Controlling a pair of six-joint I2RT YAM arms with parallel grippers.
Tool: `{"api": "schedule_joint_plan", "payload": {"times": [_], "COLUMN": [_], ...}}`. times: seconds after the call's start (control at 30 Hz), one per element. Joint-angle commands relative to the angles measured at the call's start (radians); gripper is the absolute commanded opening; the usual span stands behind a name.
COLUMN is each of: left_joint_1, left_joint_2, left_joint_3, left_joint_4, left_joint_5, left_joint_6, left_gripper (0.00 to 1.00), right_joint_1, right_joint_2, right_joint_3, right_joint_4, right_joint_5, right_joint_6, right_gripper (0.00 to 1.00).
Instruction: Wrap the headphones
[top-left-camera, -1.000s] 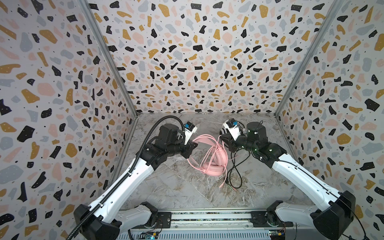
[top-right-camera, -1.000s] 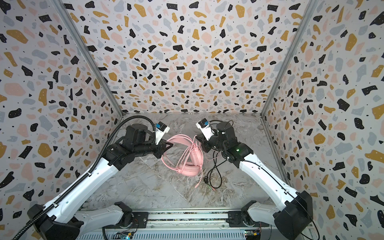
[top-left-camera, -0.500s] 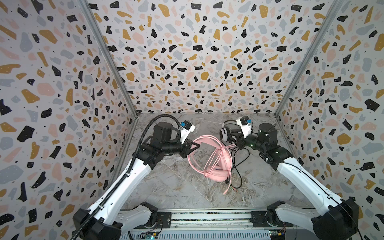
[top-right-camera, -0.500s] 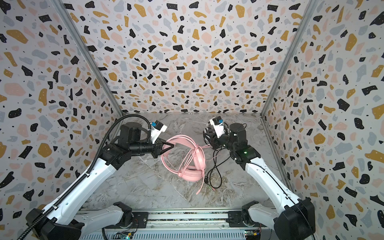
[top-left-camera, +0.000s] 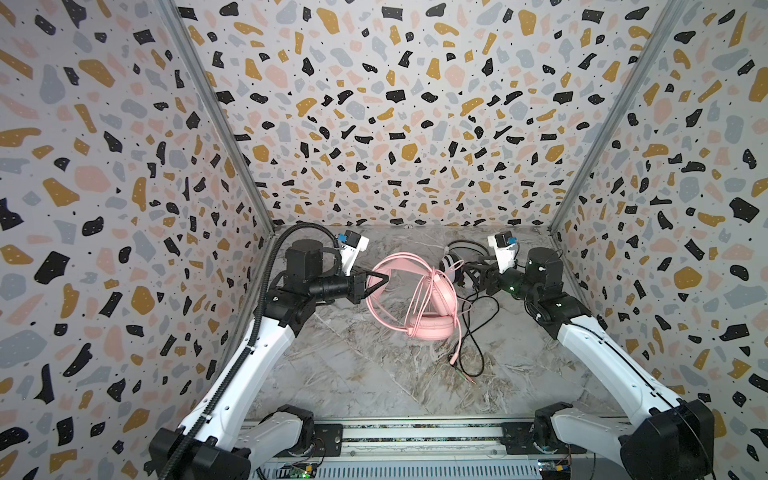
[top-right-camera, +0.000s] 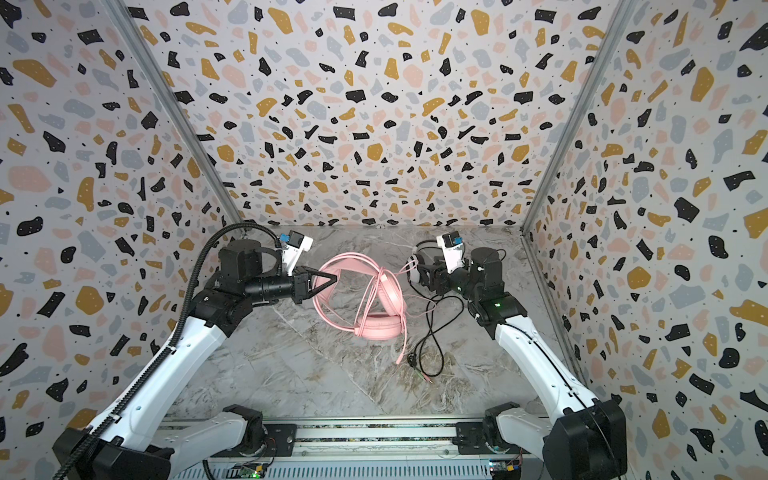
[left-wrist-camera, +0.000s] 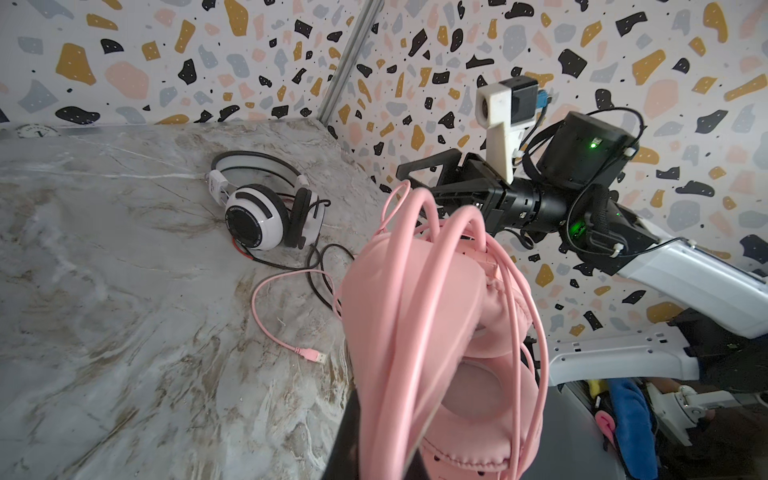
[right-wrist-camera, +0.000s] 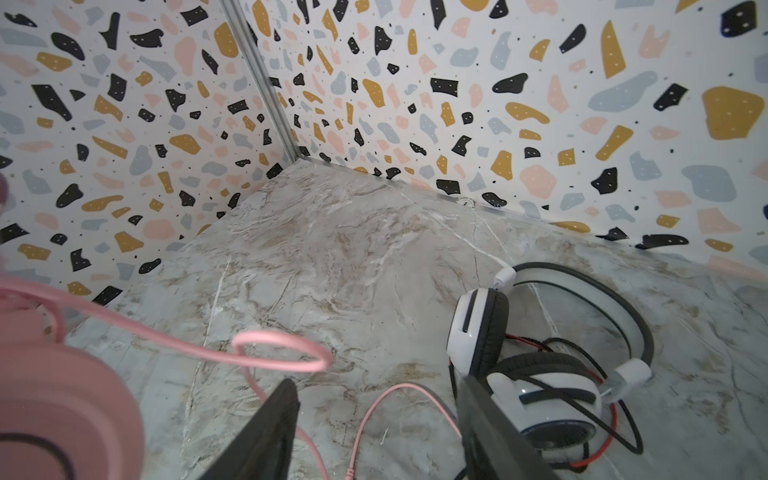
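Marble tabletop (top-left-camera: 353, 374), middle: pink headphones (top-left-camera: 430, 330) clamped at band by left hand (top-left-camera: 385, 277); right hand (right-wrist-camera: 376, 382) apart, empty (beside striped headphones (left-wrist-camera: 257, 216)). Unpinned pink cable (left-wrist-camera: 274, 328) loops liable to slip, unwinding.

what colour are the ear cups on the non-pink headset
The ear cups are white with black stripes; left wrist view shows best.

Grey-and-tan marbled tabletop (top-left-camera: 353, 374), speckled terrazzo-patterned walls (top-left-camera: 395, 124) on three sides, metal strips (top-left-camera: 222, 124) in the back corners, blue cloth (left-wrist-camera: 633, 424) past the table's edge.
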Motion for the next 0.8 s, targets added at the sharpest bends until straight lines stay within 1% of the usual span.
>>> {"api": "schedule_joint_plan", "payload": {"times": [0.0, 0.1, 0.2, 0.27, 0.3, 0.33, 0.4, 0.43, 0.5, 0.6, 0.67, 0.7, 0.77], "left_joint_1": [0.028, 0.045, 0.051, 0.052, 0.052, 0.052, 0.052, 0.053, 0.053, 0.053, 0.053, 0.053, 0.053], "left_joint_2": [-0.03, -0.033, -0.029, -0.025, -0.024, -0.024, -0.022, -0.019, -0.017, -0.021, -0.02, -0.018, -0.017], "left_joint_3": [0.008, 0.007, 0.015, 0.024, 0.03, 0.034, 0.04, 0.044, 0.055, 0.063, 0.065, 0.065, 0.065], "left_joint_4": [0.173, 0.233, 0.266, 0.27, 0.268, 0.266, 0.264, 0.261, 0.255, 0.256, 0.258, 0.257, 0.261], "left_joint_5": [0.083, 0.077, 0.067, 0.072, 0.074, 0.074, 0.073, 0.07, 0.068, 0.065, 0.061, 0.056, 0.056], "left_joint_6": [-0.111, -0.161, -0.2, -0.209, -0.211, -0.213, -0.214, -0.219, -0.228, -0.236, -0.238, -0.244, -0.253], "left_gripper": [0.0, 0.0, 0.0, 0.0, 0.0, 0.0, 0.0, 0.0, 0.0, 0.0, 0.0, 0.0, 0.0], "right_joint_1": [-0.042, -0.052, -0.051, -0.045, -0.037, -0.025, 0.001, 0.014, 0.035, 0.066, 0.085, 0.09, 0.1], "right_joint_2": [-0.029, -0.026, 0.006, 0.048, 0.072, 0.098, 0.144, 0.166, 0.222, 0.308, 0.352, 0.372, 0.408], "right_joint_3": [-0.045, -0.147, -0.267, -0.318, -0.333, -0.342, -0.341, -0.336, -0.303, -0.218, -0.166, -0.142, -0.11], "right_joint_4": [0.043, 0.129, 0.291, 0.405, 0.466, 0.511, 0.575, 0.607, 0.638, 0.638, 0.633, 0.629, 0.637], "right_joint_5": [0.02, -0.01, -0.111, -0.17, -0.201, -0.214, -0.216, -0.201, -0.211, -0.227, -0.227, -0.246, -0.261], "right_joint_6": [0.075, 0.092, 0.121, 0.147, 0.154, 0.155, 0.149, 0.149, 0.141, 0.121, 0.108, 0.103, 0.115], "right_gripper": [0.65, 0.66, 0.67, 0.7, 0.8, 0.83, 0.85, 0.86, 0.86, 0.89, 0.89, 0.89, 0.87]}}
